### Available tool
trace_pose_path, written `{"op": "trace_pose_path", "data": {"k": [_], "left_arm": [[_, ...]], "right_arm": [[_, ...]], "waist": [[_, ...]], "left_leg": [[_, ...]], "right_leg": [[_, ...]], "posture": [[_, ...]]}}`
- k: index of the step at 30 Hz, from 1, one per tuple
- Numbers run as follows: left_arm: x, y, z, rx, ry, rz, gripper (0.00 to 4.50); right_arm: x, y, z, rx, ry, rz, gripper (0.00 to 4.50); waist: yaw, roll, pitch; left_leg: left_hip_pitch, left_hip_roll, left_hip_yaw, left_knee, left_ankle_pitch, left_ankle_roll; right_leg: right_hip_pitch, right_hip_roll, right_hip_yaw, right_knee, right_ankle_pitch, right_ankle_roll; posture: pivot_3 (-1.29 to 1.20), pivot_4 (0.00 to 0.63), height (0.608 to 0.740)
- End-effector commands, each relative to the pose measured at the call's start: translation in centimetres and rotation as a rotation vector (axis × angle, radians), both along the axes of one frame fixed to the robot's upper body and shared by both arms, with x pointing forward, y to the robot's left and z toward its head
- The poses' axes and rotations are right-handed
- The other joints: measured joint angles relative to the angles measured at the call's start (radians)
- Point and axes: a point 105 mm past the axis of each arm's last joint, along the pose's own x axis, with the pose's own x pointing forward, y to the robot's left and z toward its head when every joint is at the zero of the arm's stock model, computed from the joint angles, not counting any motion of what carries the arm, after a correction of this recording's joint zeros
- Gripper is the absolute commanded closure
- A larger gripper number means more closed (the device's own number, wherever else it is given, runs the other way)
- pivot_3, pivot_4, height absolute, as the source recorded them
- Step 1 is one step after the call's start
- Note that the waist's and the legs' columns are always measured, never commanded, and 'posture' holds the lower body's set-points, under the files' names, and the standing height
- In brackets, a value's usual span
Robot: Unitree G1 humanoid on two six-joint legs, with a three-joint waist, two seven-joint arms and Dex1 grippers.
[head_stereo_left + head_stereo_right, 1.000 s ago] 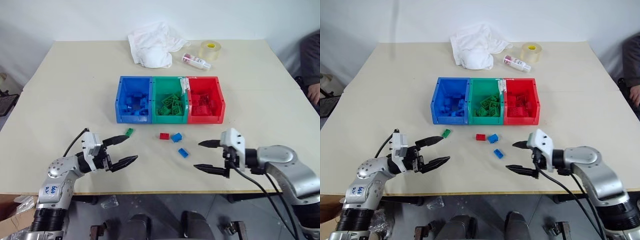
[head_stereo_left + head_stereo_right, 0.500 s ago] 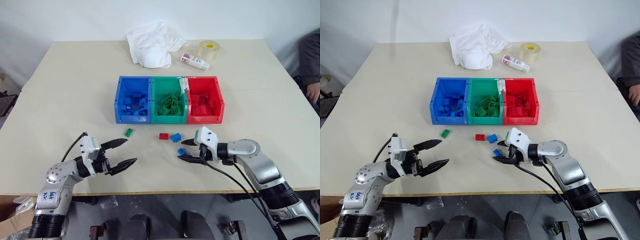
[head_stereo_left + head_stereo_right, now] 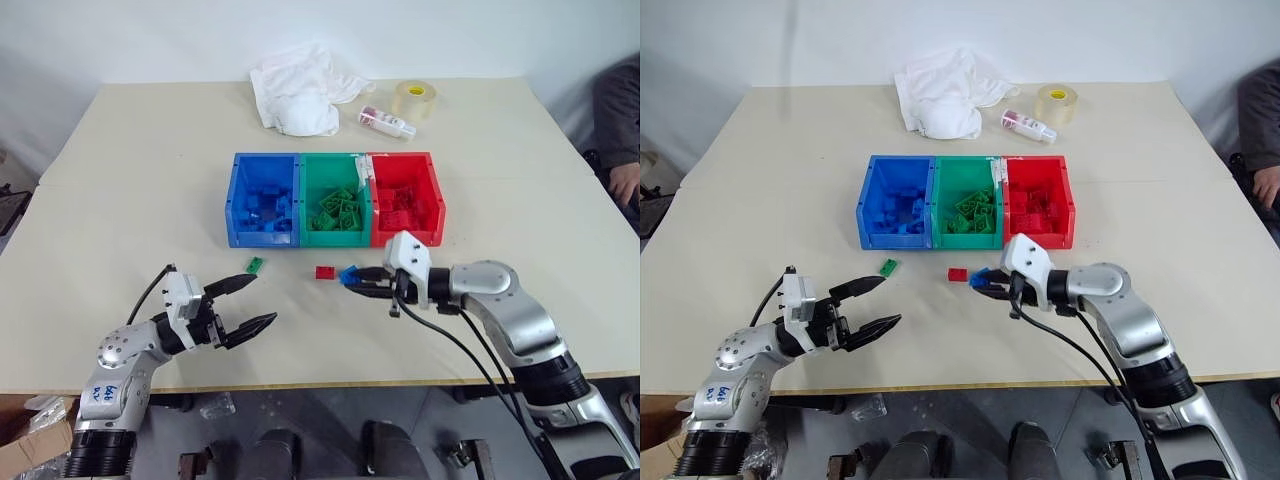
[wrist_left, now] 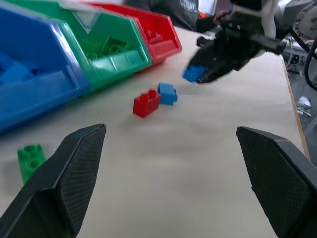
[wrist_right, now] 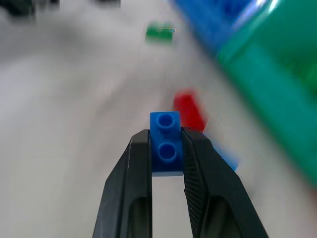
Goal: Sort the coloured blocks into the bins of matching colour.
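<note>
Sorting looks mostly done: the joined blue, green and red plastic bins (image 3: 300, 235) at centre frame already hold many bricks. Right gripper (image 5: 166, 148) pinches a small blue studded brick (image 5: 166, 151); left gripper (image 3: 248, 304) is spread, empty. Green brick (image 3: 256, 265), red brick (image 3: 325, 271) and another blue brick (image 4: 167, 93) remain on the table.

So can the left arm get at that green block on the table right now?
Probably yes. The left gripper is open and holds nothing, and the green block lies alone on bare table just ahead of its fingertips, with nothing between them.

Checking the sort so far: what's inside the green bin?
The green bin holds a loose heap of green blocks; no other colour shows among them. The bin's floor and any bricks under the heap are covered.
</note>
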Motion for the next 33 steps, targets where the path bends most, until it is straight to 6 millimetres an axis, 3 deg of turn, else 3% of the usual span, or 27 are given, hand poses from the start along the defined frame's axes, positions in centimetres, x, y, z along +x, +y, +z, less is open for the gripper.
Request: {"op": "trace_pose_path", "data": {"k": [1,12,18,20,26,33], "left_arm": [[0.1,-0.3,0.7,0.003,-0.054,0.001,0.0],[0.4,-1.3,0.8,-0.014,-0.074,-0.001,0.0],[0.4,-1.3,0.9,-0.018,-0.082,0.012,0.0],[0.4,-1.2,1.0,-0.019,-0.083,0.016,0.0],[0.3,-1.2,0.9,-0.021,-0.077,0.017,0.0],[0.6,-1.5,0.9,-0.02,-0.075,-0.003,0.0]], "right_arm": [[0.8,1.1,2.1,0.074,-0.054,0.001,4.05],[6.0,8.8,6.9,0.256,-0.173,-0.016,4.05],[7.9,10.5,8.9,0.351,-0.225,-0.083,2.03],[7.5,10.4,8.8,0.357,-0.233,-0.06,1.41],[4.9,7.9,7.2,0.312,-0.226,0.065,1.41],[0.5,1.8,4.0,0.171,-0.099,0.154,1.41]], "waist": [[0.0,0.0,0.0],[-0.027,0.0,0.0],[-0.037,0.0,0.0],[-0.038,0.0,0.0],[-0.033,0.0,0.0],[-0.024,0.0,0.0]], "left_leg": [[0.0,0.0,0.0,0.0,0.0,0.0],[0.0,-0.001,-0.003,0.0,0.0,0.0],[0.0,-0.001,-0.003,-0.001,0.0,0.0],[0.0,-0.002,-0.004,-0.001,0.0,0.0],[0.0,-0.002,-0.005,-0.001,0.0,0.0],[0.0,-0.002,-0.004,-0.001,0.0,0.0]], "right_leg": [[0.0,0.0,0.0,0.0,0.0,0.0],[-0.001,0.0,-0.001,0.004,0.0,0.0],[-0.002,0.0,-0.001,0.005,0.0,0.0],[-0.002,0.0,-0.001,0.005,0.0,0.0],[-0.001,0.0,-0.001,0.005,0.0,0.0],[-0.001,-0.001,0.0,0.004,0.0,0.0]], "posture": [[0.0,0.15,0.74],[0.0,0.15,0.74],[0.0,0.15,0.74],[0.0,0.15,0.74],[0.0,0.15,0.74],[0.0,0.15,0.74]]}}
